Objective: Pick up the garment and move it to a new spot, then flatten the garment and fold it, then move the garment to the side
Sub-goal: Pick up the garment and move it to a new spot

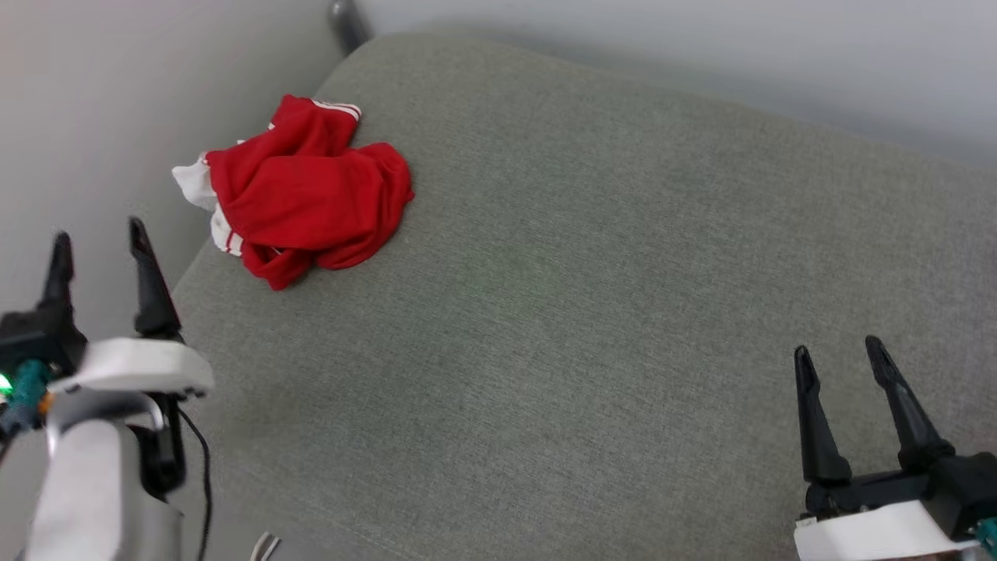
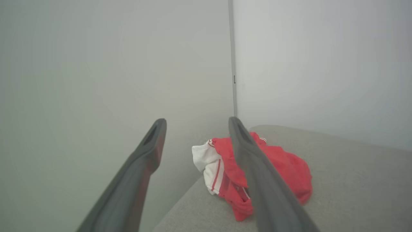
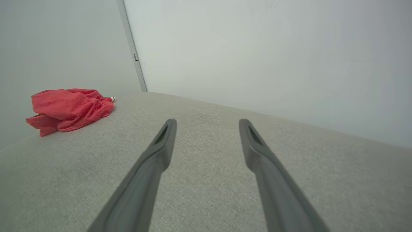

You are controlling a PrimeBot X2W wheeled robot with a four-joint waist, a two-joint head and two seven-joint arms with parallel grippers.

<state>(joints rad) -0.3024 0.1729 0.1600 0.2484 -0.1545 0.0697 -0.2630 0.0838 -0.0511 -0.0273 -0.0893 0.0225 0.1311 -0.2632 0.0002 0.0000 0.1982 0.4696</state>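
Head view has the garment (image 1: pixel 304 191) lying as a crumpled red heap on the grey cushion (image 1: pixel 592 296), close to the cushion's far left corner, with a white sleeve part spilling to the cushion's left edge. That corner spot is cramped, so the task's first move probably exists to bring the shirt onto the cushion's broad bare middle, where there is room to spread it.

Both arms are moving. The left gripper (image 1: pixel 100 232) hangs just off the cushion's left edge, on the near side of the heap, fingers spread wide and holding nothing; its wrist view looks straight along them at the shirt, which suggests this arm is lined up for the pick. The right gripper (image 1: pixel 838 349) is over the cushion's near right part, well apart from the garment, fingers equally wide and empty, likely to help with flattening.

The heap's long axis runs roughly along the cushion's left edge: a striped white cuff points toward the far corner, a red fold tapers toward the near side. Where the collar and hem face cannot be told from the bunching.
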